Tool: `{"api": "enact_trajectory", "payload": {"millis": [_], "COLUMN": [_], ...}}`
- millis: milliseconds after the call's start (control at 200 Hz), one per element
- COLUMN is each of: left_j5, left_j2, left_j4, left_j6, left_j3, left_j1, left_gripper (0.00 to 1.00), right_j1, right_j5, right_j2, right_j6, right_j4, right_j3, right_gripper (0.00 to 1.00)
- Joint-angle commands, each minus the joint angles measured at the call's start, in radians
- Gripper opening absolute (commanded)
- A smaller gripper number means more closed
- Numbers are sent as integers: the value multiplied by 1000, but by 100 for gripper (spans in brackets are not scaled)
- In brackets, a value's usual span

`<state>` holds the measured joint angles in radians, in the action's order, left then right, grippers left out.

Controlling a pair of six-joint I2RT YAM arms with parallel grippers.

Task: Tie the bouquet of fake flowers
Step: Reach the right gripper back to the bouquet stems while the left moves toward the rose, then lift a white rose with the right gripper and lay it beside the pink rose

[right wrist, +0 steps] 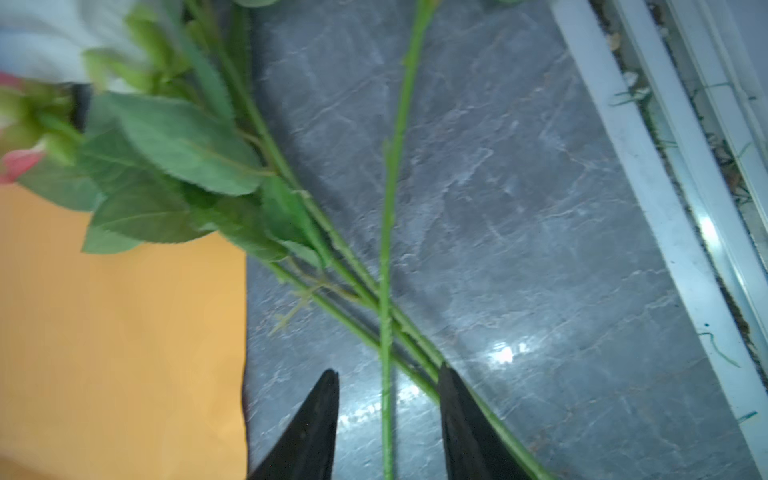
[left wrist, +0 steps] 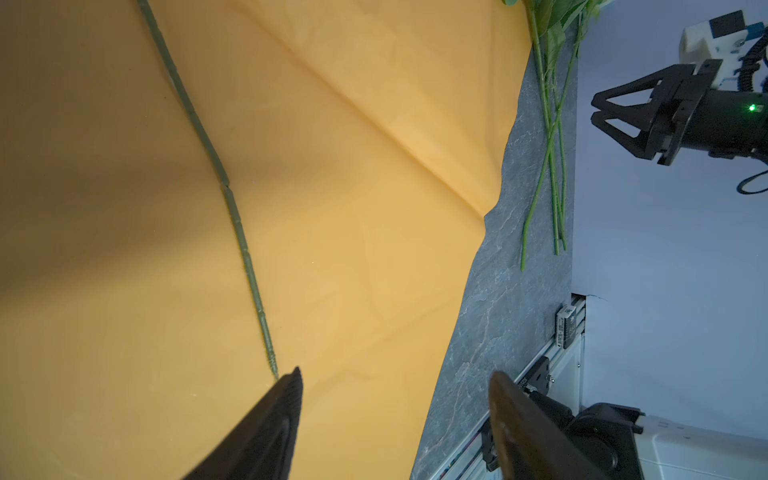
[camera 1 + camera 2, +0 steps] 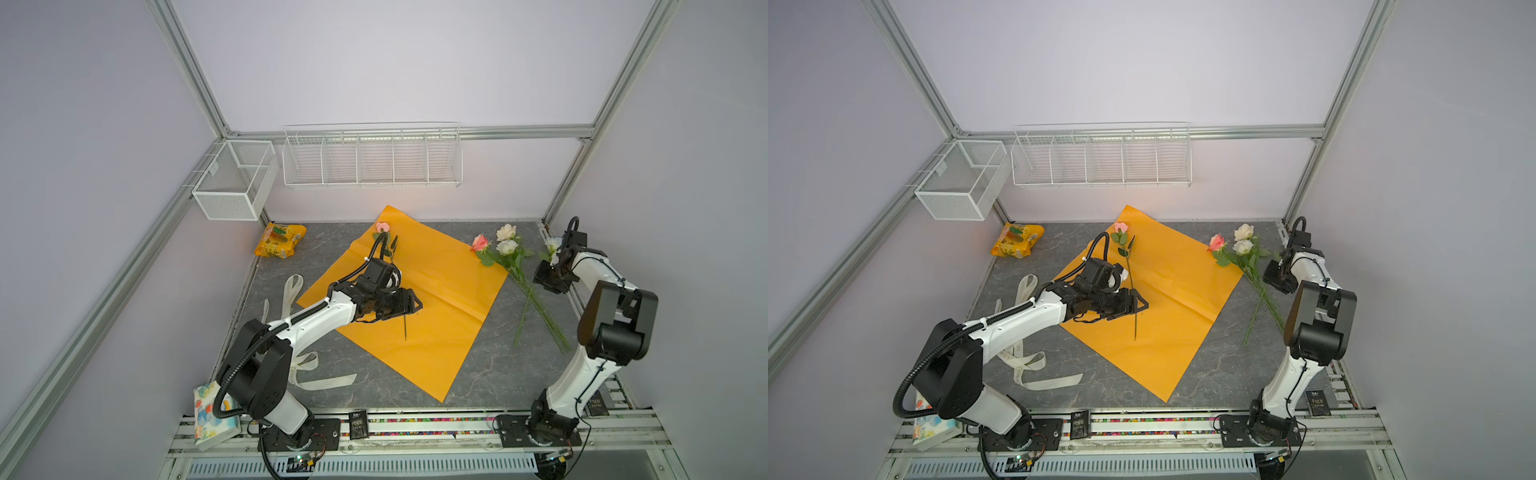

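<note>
Nearest the front, a colourful box [image 3: 214, 415] sits at the near-left corner by the left arm's base. A cream ribbon [image 3: 328, 380] lies looped on the grey tabletop [image 3: 374, 386], just left of the orange paper [image 3: 440, 299].

The paper is spread flat and corner-on across the middle of the table. The left gripper [image 2: 395, 374] hovers over its middle with the jaws wide apart and nothing between them. The cut end of a stem [image 2: 245, 249] lies just beside one fingertip [image 2: 286, 399]. That stem belongs to a single pink rose [image 3: 1121, 227], which lies lengthwise on the paper with its bloom up at the far corner.

The rest of the fake flowers [image 3: 505, 249] are on the bare table at the right, just off the paper's right corner. Their long green stems fan out toward the near right. The right gripper [image 1: 387, 370] points down over them with its fingers apart — one thin stem runs through the gap, and the crossed ones pass under one finger. It isn't clamped on anything.

Farther back are the blooms, one pink and two cream, plus a white bloom [image 3: 552, 244] right up against the right arm.

Far left by the wall there's a yellow-orange snack packet [image 3: 280, 241]. Above it hang a mesh basket [image 3: 232, 183] and a long wire rack [image 3: 372, 158].
</note>
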<state>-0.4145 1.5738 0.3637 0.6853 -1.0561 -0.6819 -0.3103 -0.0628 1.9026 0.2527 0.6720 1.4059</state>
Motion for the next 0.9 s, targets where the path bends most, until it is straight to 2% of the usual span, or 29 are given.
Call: {"api": "enact_trajectory", "payload": {"millis": [0,300,550,650,750,895], "left_j5": [-7,-39,-79,-67,-53,38], "left_j2": [8,29,120,172,226,211], "left_j4": [-27,-28,-70,-79,-67,-25], "left_j6": [14,-5,3,5,10,-23], "left_j3": [-15,-38,-145,-217,-294,-342], "left_j1": [-1,-3,-73,-121,-158,-166], "left_gripper": [71,75,78,81,84,90], "right_j1": [2,-1,0,-2,-1,3], "right_j5": [-29,-43,-67,-69,-52,-20], "right_j2": [59,201,263,271,266,163], "right_j6": [-27,10,11,3,-4,-33], "right_j4": [16,17,20,16,25,50], "right_j3": [67,199,229,229,238,260], "right_gripper": [43,40,35,29,18,8]}}
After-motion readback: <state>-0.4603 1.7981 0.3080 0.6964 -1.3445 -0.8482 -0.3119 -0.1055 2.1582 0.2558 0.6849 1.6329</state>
